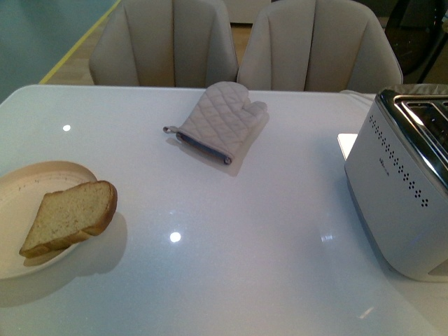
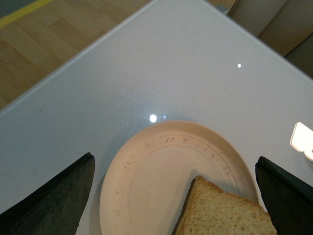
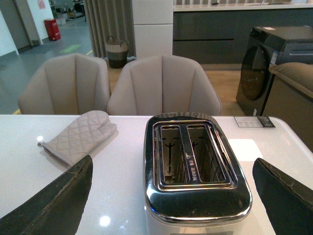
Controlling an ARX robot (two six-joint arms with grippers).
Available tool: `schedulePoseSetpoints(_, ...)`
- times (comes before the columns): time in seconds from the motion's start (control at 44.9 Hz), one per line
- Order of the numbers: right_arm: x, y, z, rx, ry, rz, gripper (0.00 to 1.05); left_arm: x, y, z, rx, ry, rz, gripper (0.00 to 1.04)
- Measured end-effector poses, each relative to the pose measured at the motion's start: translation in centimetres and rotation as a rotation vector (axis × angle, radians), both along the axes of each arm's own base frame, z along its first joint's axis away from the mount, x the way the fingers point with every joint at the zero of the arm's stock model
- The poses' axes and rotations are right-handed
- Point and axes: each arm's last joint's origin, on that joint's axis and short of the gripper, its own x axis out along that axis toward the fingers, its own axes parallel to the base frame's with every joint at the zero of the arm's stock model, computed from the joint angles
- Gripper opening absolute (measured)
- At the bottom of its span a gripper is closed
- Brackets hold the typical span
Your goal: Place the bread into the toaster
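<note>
1 bread slice is lying on 1 plate at the table's near-left part, crust end reaching over the rim. Also sitting on the table: 1 toaster w/ 2 slots at the right, well apart from the bread, & 1 mitt btwn them, farther back. 2 chairs are standing behind.

Front view is cutting off the plate's left side & the toaster's right side; no arm is showing there. Left wrist view is showing only a corner of the bread, rest cut off.

L gripper is hanging above the plate, fingers spread wide, holding nothing. The bread corner is lying well below the fingers, touching neither. R gripper is hovering in front of the toaster, equally wide, empty.
</note>
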Motion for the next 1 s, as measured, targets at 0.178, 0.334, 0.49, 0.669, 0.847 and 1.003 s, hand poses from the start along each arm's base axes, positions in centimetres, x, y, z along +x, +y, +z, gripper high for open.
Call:
schedulePoseSetpoints(0.178, 0.0, 0.0, 0.0, 0.000, 0.000, 0.000, 0.96, 2.3, 1.8, -5.7, -0.045, 0.131, 0.061, 0.98)
schedulePoseSetpoints(0.334, 0.0, 0.0, 0.0, 0.000, 0.000, 0.000, 0.96, 3.6, 2.9, -8.9, -0.053, 0.204, 0.092, 0.98)
schedulePoseSetpoints(0.49, 0.0, 0.0, 0.0, 0.000, 0.000, 0.000, 0.96, 4.8, 2.9, -10.7, -0.035, 0.258, 0.067, 0.98)
schedulePoseSetpoints(0.669, 0.0, 0.0, 0.0, 0.000, 0.000, 0.000, 0.96, 5.6, 2.2, -12.0, -0.012, 0.307, 0.022, 0.96)
schedulePoseSetpoints(0.847, 0.0, 0.0, 0.0, 0.000, 0.000, 0.000, 0.96, 6.2, 0.9, -13.7, 0.018, 0.378, -0.025, 0.63)
schedulePoseSetpoints(1.003, 0.0, 0.0, 0.0, 0.000, 0.000, 0.000, 0.96, 6.5, 0.2, -13.8, 0.038, 0.388, -0.061, 0.33)
